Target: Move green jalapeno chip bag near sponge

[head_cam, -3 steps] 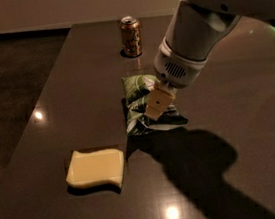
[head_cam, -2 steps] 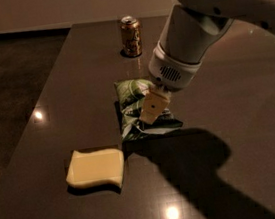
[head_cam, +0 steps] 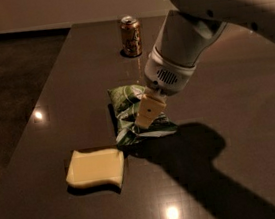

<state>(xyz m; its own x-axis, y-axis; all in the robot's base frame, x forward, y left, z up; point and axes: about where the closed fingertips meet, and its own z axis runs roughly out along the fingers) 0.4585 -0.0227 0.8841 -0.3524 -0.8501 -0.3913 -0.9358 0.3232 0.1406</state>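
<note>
The green jalapeno chip bag [head_cam: 126, 108] is crinkled and lies at the middle of the dark table, with its lower corner close to the sponge. The sponge [head_cam: 96, 168] is a pale yellow block with wavy edges, lying flat just left of and in front of the bag. My gripper [head_cam: 146, 120] comes down from the upper right and is opening at the bag's right side. One tan finger [head_cam: 149, 111] shows over the bag; the other is hidden behind it.
A brown-gold drink can [head_cam: 130, 30] stands upright at the back of the table [head_cam: 227, 180]. The table's left edge runs diagonally, with dark floor beyond. My arm's shadow falls across the table to the right of the bag.
My gripper has moved a little left and toward the front with the bag, bringing the bag's lower corner closer to the sponge. The sponge and the can have not moved.
</note>
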